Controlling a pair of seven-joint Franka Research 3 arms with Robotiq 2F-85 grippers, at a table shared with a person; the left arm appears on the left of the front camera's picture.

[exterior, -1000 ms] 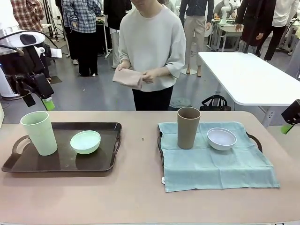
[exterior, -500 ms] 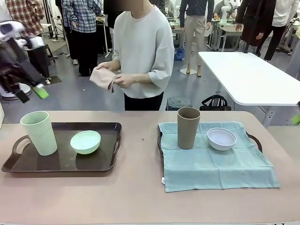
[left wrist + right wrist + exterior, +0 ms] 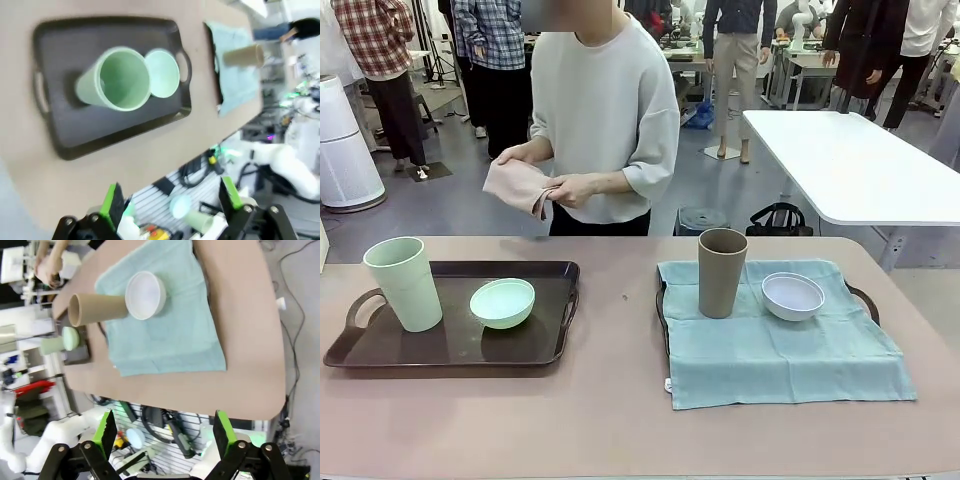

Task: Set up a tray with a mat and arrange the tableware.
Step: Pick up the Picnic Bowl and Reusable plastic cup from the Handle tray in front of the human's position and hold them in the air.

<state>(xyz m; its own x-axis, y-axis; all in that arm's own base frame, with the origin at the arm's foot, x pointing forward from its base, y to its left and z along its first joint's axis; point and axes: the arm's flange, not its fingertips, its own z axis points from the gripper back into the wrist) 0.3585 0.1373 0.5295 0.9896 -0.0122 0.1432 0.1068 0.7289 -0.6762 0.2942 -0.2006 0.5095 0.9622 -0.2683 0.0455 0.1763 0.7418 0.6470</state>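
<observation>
Both arms have drawn up out of the front camera's sight. Left gripper (image 3: 170, 197), jaws wide and empty, hangs high off to the side of the dark tray (image 3: 115, 135), whose pale green cup (image 3: 117, 80) and pale green bowl (image 3: 162, 72) stand on bare tray. Right gripper (image 3: 164, 427), equally open, hangs up off to the side of the teal mat (image 3: 170, 335) bearing the brown cup (image 3: 95, 308) and white bowl (image 3: 145, 295). The person has stepped toward the left gripper's tray with a folded pink cloth (image 3: 520, 185), probably that tray's mat.

front camera near, across the table (image 3: 620, 405); both wrist cameras high above it
</observation>
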